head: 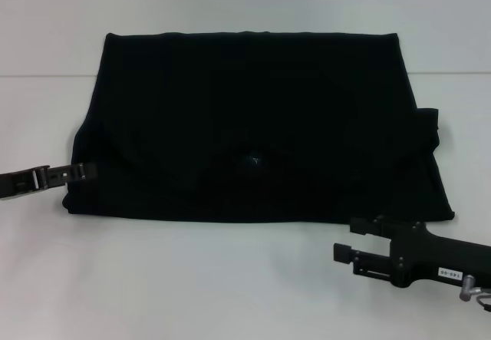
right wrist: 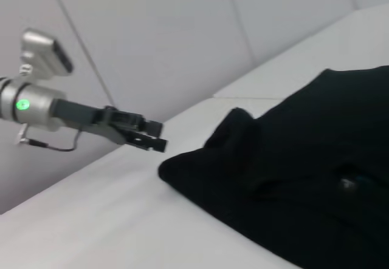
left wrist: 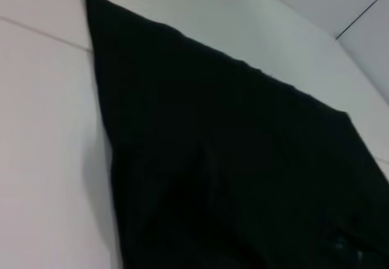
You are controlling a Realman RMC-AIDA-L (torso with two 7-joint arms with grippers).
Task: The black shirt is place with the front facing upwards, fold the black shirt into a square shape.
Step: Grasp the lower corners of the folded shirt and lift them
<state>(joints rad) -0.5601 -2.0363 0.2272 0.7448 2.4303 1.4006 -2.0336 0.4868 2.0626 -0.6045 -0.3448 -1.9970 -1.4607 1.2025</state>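
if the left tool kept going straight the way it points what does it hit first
The left tool points across the table toward the robot's right, its tip already at the near left edge of the black shirt. Going straight on, it would most likely meet that folded edge first, though its height above the table is unclear.

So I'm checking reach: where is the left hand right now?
In the head view the left hand sits at the left edge of the black shirt, near its front corner.

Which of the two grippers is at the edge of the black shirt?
The left gripper: its tip reaches the black shirt at its left edge. The right gripper hangs over bare table, apart from the near hem.
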